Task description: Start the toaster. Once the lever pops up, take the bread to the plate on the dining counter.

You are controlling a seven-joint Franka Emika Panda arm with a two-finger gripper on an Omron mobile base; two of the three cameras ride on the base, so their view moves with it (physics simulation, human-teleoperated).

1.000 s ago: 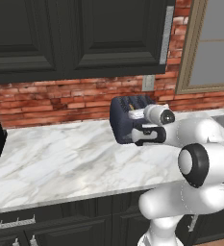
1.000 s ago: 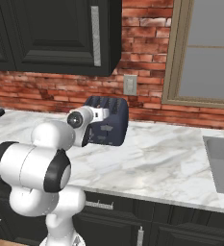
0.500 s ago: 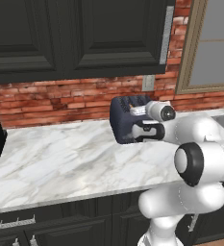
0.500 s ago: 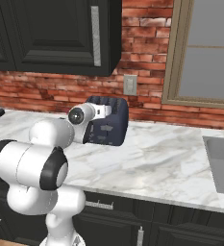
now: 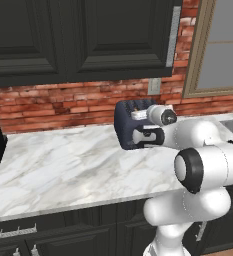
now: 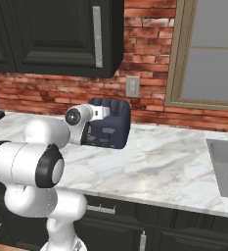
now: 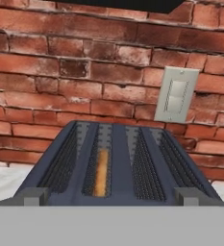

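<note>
Barely begun: toaster (image 5: 133, 131) not yet started.
Jaws spread wide and empty at its front; bread (image 7: 101, 178) sits in a slot, plate trip all ahead.

We find no readable text, label, brand, number or sign anywhere here. The toaster (image 7: 118, 163) carries no lettering we can make out, and the wall plate (image 7: 176, 101) on the brick behind it is blank.
</note>
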